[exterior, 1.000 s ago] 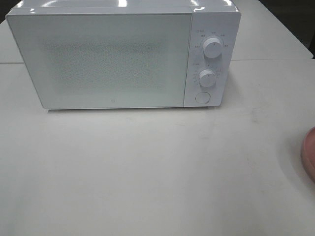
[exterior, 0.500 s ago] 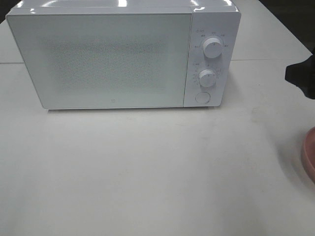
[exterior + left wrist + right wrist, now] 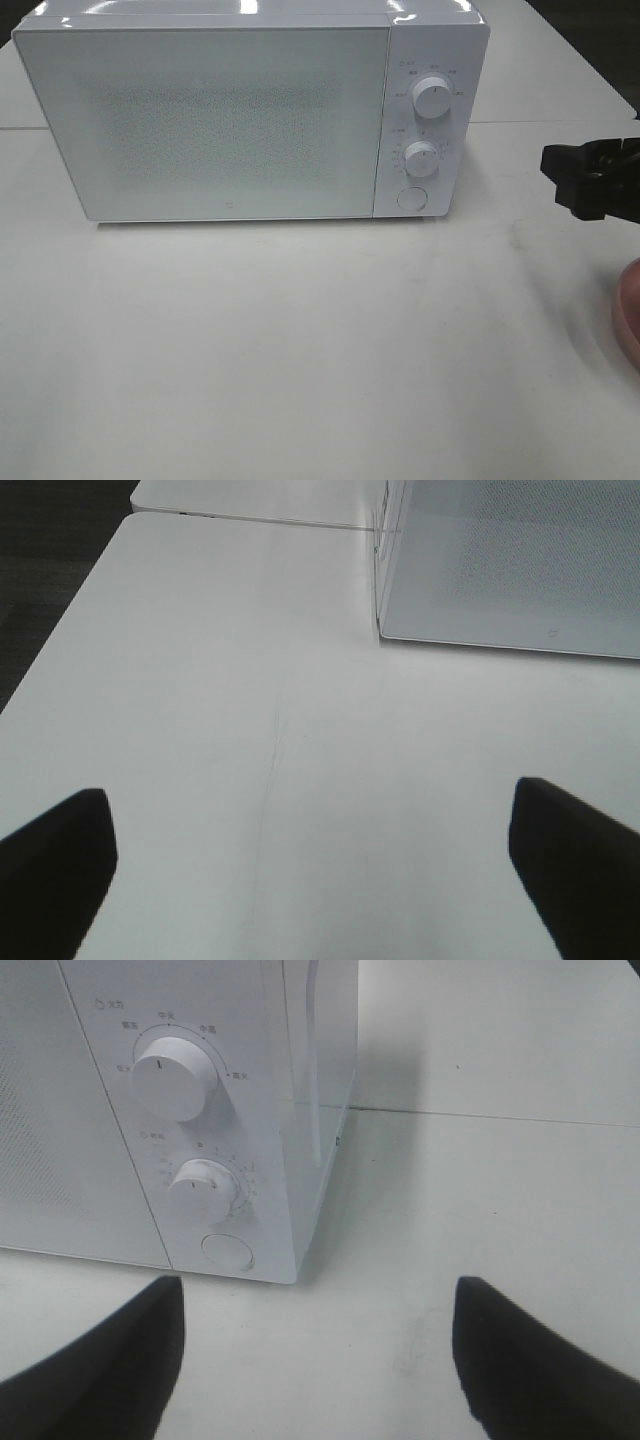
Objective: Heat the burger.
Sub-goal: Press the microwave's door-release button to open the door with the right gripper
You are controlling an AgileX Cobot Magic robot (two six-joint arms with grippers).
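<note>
The burger is out of view in every frame. A white microwave (image 3: 220, 120) stands at the back of the table with its door shut; its corner (image 3: 510, 560) also shows in the left wrist view. My right gripper (image 3: 558, 180) reaches in from the right edge, to the right of the control panel, open and empty. Its wrist view faces the two knobs (image 3: 175, 1073) (image 3: 203, 1188) and the round button (image 3: 227, 1251), with the gripper (image 3: 320, 1360) over bare table. Left of the microwave, my left gripper (image 3: 310, 880) is open over bare table and does not show in the high view.
The rim of a pink plate (image 3: 630, 310) pokes in at the right edge of the high view. The white table (image 3: 300, 350) stretches in front of the microwave. A seam between tabletops (image 3: 500, 1115) runs behind the right gripper.
The right gripper has entered the high view from the right edge and moved left toward the microwave's control panel. Nothing else has moved.
</note>
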